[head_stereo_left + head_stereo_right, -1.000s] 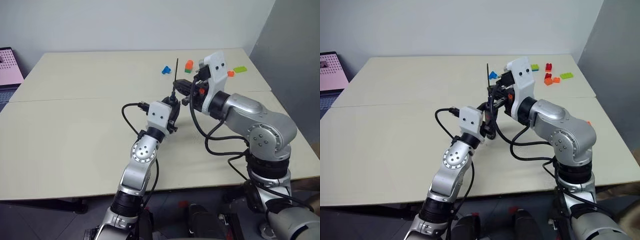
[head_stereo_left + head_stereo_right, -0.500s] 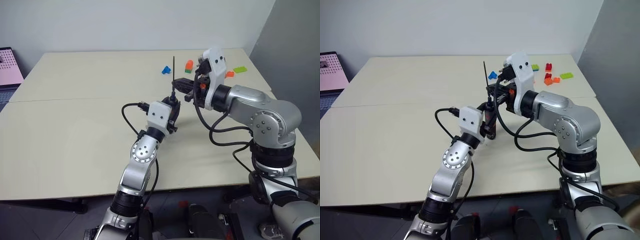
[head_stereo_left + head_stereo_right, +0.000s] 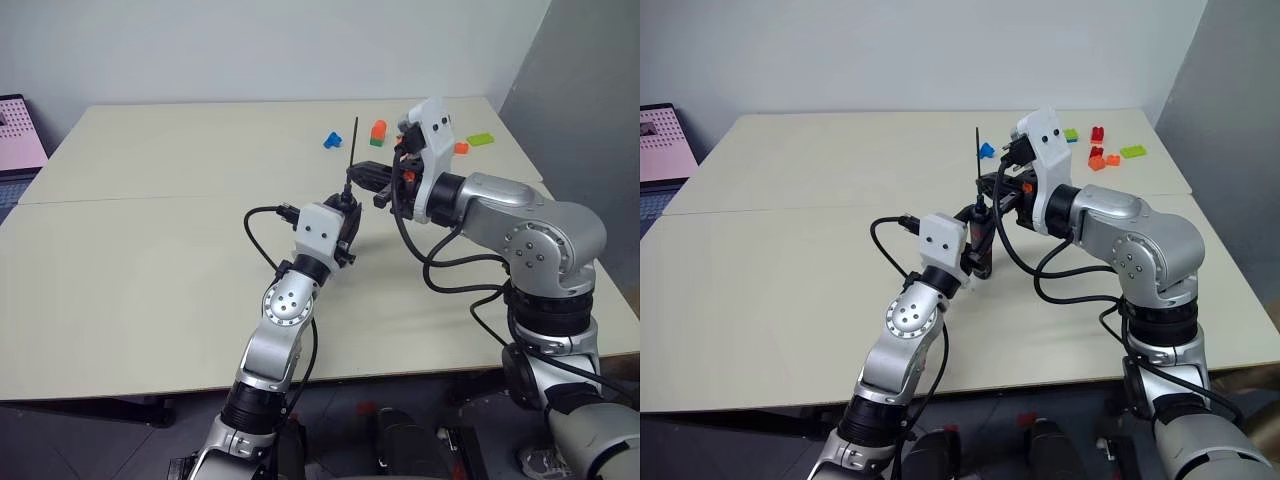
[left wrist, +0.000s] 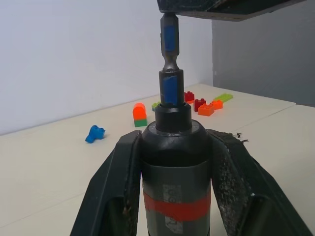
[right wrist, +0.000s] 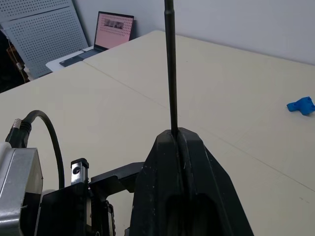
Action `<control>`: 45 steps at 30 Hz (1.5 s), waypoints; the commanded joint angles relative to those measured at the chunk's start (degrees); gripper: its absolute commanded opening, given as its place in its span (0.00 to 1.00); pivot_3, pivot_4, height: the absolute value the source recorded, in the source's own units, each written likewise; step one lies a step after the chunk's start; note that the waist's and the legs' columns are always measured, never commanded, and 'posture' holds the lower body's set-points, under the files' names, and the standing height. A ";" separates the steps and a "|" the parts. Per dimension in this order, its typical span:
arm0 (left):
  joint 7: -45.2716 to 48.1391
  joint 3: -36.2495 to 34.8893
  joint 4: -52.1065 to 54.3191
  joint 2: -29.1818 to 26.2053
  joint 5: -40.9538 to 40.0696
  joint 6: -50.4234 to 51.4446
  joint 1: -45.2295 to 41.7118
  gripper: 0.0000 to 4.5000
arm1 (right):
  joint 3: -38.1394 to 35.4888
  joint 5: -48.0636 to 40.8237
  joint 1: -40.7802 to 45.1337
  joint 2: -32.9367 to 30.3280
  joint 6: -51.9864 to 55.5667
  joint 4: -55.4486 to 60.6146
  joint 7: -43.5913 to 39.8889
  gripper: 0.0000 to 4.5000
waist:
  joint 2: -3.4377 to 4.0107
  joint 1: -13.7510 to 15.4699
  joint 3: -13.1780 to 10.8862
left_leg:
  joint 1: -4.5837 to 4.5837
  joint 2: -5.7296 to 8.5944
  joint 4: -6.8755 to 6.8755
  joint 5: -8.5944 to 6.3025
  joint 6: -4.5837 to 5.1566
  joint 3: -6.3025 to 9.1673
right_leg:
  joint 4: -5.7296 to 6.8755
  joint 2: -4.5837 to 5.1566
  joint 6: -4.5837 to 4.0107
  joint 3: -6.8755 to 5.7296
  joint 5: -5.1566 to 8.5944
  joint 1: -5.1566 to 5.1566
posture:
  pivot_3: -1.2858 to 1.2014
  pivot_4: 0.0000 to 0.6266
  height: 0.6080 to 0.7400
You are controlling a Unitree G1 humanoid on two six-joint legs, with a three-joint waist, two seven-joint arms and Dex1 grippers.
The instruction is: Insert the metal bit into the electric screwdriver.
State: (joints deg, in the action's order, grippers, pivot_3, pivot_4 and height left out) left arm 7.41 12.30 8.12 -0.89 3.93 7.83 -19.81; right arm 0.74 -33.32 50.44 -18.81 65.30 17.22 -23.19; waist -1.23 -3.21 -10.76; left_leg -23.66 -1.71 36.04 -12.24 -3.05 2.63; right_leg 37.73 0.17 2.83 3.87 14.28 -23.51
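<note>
The left gripper point(image 4: 170, 196) clenches the electric screwdriver point(image 4: 173, 162) upright above the bench point(image 3: 150, 250); the right gripper point(image 5: 178, 147) pinches the metal bit point(image 5: 170, 69), its lower end at or just inside the screwdriver's socket. To seat it, keep bit and socket coaxial and press straight down without tilting. No readable brand or writing shows.

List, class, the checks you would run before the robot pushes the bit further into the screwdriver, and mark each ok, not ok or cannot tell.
1. Left tool shut on the electric screwdriver: ok.
2. Right tool shut on the metal bit: ok.
3. Bit end lined up with the screwdriver's tip: ok, it sits straight above it.
4. Bit fully seated: cannot tell.
5. Toy bricks away from both tools: ok, far back on the table.
</note>
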 commanded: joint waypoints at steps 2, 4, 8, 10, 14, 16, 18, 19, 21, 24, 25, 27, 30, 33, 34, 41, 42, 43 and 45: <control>-0.02 -0.10 0.34 -0.18 0.66 -0.14 0.20 0.36 | 1.63 -0.67 -0.74 0.14 0.86 0.42 -1.01 0.00 | 0.00 0.00 0.00 | 0.00 0.00 0.00 0.00 0.00 0.00 | 0.00 0.00 0.00 0.00 0.00 0.00 | 0.52 0.24 1.00; 0.05 -0.07 0.31 -0.16 0.62 -0.18 0.22 0.36 | 2.11 -0.17 -0.80 -0.08 0.47 0.01 -1.13 0.00 | 0.00 0.00 0.00 | 0.00 0.00 0.00 0.00 0.00 0.00 | 0.00 0.00 0.00 0.00 0.00 0.00 | 0.52 0.24 1.00; 0.07 -0.11 0.21 -0.09 0.61 -0.17 0.18 0.36 | 3.10 0.54 -1.38 -1.02 -0.01 -0.25 -1.98 0.00 | 0.00 0.00 0.00 | 0.00 0.00 0.00 0.00 0.00 0.00 | 0.00 0.00 0.00 -0.01 0.00 0.00 | 0.52 0.24 1.00; 0.06 -0.12 0.09 -0.03 0.62 -0.15 0.12 0.36 | 3.27 0.87 -1.31 -1.41 -0.28 -0.62 -2.10 0.00 | 0.00 0.00 0.00 | 0.00 0.00 0.00 0.00 0.00 0.00 | 0.00 0.00 0.00 0.00 0.00 0.00 | 0.52 0.24 1.00; 0.09 -0.15 0.08 0.01 0.65 -0.11 0.17 0.36 | 3.34 1.31 -0.72 -1.81 -1.01 -1.16 -2.21 0.00 | 0.00 0.00 0.00 | 0.01 0.00 0.00 0.00 0.00 0.01 | 0.00 0.00 0.00 -0.01 0.00 0.00 | 0.52 0.24 1.00; 0.14 -0.13 0.08 0.00 0.68 -0.12 0.24 0.36 | 3.15 1.14 -0.42 -1.79 -1.19 -1.13 -2.63 0.00 | 0.00 0.00 0.00 | 0.01 0.00 0.00 0.00 0.00 0.00 | 0.00 0.00 0.00 -0.01 0.00 0.00 | 0.52 0.24 1.00; 0.16 -0.11 0.09 0.00 0.69 -0.13 0.29 0.36 | 2.83 1.06 -0.23 -1.68 -1.31 -1.15 -2.72 0.00 | 0.00 0.00 0.00 | 0.01 0.00 0.00 0.00 0.00 0.00 | 0.00 0.00 0.00 0.00 0.00 0.00 | 0.52 0.24 1.00; 0.17 -0.10 0.10 0.00 0.69 -0.12 0.31 0.36 | 2.63 1.12 -0.16 -1.63 -1.42 -1.19 -2.59 0.04 | 0.00 0.00 0.00 | 0.01 0.00 0.00 0.00 0.00 0.00 | 0.00 0.00 0.00 0.00 0.00 0.00 | 0.52 0.24 1.00; 0.21 -0.16 -0.06 -0.01 0.68 -0.16 0.19 0.36 | 2.28 1.22 0.07 -1.63 -1.82 -1.46 -2.59 0.10 | 0.00 -0.02 0.00 | 0.01 0.00 0.00 0.00 0.00 0.00 | 0.00 0.00 0.00 -0.01 0.00 0.00 | 0.52 0.24 1.00; 0.17 -0.22 -0.08 0.02 0.71 -0.19 0.23 0.36 | 1.63 1.19 0.66 -1.94 -2.55 -1.49 -2.67 0.29 | 0.00 0.02 0.00 | -0.03 0.00 0.00 0.00 0.00 0.01 | -0.01 0.00 0.00 -0.01 0.00 -0.03 | 0.52 0.24 1.00; 0.17 -0.21 -0.06 0.02 0.73 -0.21 0.26 0.36 | 1.62 1.35 0.84 -2.15 -2.98 -1.48 -2.76 0.31 | 0.00 0.02 0.00 | -0.06 0.00 -0.01 0.00 0.00 0.00 | -0.02 0.00 0.00 -0.01 0.00 -0.05 | 0.52 0.24 1.00; 0.17 -0.19 -0.04 0.04 0.74 -0.21 0.29 0.36 | 1.53 1.45 1.14 -2.45 -3.36 -1.60 -2.93 0.42 | 0.00 0.02 0.00 | -0.09 0.00 -0.02 0.00 0.00 0.01 | -0.07 0.00 0.00 -0.01 0.00 -0.05 | 0.52 0.24 1.00; 0.16 -0.18 0.00 0.06 0.76 -0.22 0.35 0.36 | -0.27 0.98 2.65 -2.89 -3.87 -2.52 -3.06 0.57 | 0.00 0.03 0.00 | -0.11 0.00 -0.04 0.00 0.00 0.00 | -0.10 0.00 0.00 -0.02 0.01 -0.06 | 0.52 0.24 1.00; 0.20 -0.28 -0.10 0.01 0.72 -0.28 0.31 0.36 | -2.53 -0.07 4.25 -3.47 -3.92 -3.69 -3.55 0.72 | 0.00 0.05 0.00 | -0.11 0.00 -0.03 0.00 0.00 0.01 | -0.10 0.00 0.00 -0.02 0.00 -0.07 | 0.52 0.24 1.00; 0.20 -0.31 -0.14 0.00 0.71 -0.30 0.29 0.36 | -3.09 -0.31 4.58 -3.66 -3.89 -4.04 -3.77 0.78 | 0.00 0.05 0.00 | -0.11 0.00 -0.03 0.00 0.00 0.02 | -0.10 0.00 0.00 -0.04 0.00 -0.07 | 0.52 0.24 1.00; 0.16 -0.41 0.05 0.09 0.59 -0.27 0.25 0.36 | -7.81 -4.10 5.64 -8.73 -3.23 -5.57 -9.57 1.00 | 0.00 0.16 -0.01 | -0.13 0.00 -0.03 0.00 0.00 0.01 | -0.11 0.01 0.00 -0.04 0.00 -0.07 | 0.52 0.24 1.00; 0.20 -0.44 0.14 0.09 0.53 -0.22 0.23 0.36 | -8.33 -5.09 5.55 -9.96 -2.89 -5.53 -11.01 1.00 | 0.00 0.23 -0.01 | -0.14 0.00 -0.03 0.00 0.00 0.01 | -0.12 0.01 0.00 -0.04 0.00 -0.07 | 0.52 0.24 1.00; 0.31 -0.59 0.22 0.04 0.38 -0.19 0.16 0.36 | -8.72 -6.02 5.36 -11.20 -2.47 -5.48 -12.30 1.00 | -0.01 0.31 -0.01 | -0.15 0.01 -0.03 0.00 0.00 0.01 | -0.13 0.01 0.00 -0.04 0.00 -0.07 | 0.52 0.24 1.00; 0.41 -0.77 0.27 -0.03 0.22 -0.18 0.09 0.36 | -8.93 -7.02 5.16 -12.52 -2.24 -5.55 -13.42 1.00 | -0.01 0.20 -0.01 | -0.14 0.01 -0.04 -0.01 0.01 0.01 | -0.16 0.01 0.00 -0.04 0.00 -0.07 | 0.52 0.24 1.00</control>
State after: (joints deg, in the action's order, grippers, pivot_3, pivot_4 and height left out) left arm 8.07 12.12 8.08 -0.74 3.84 7.34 -19.86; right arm -6.71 -38.43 54.68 -30.63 63.17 10.38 -34.85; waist -1.23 -3.01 -10.77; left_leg -23.80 -1.71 36.00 -12.25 -3.04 2.64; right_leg 37.57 0.17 2.83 3.84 14.29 -23.58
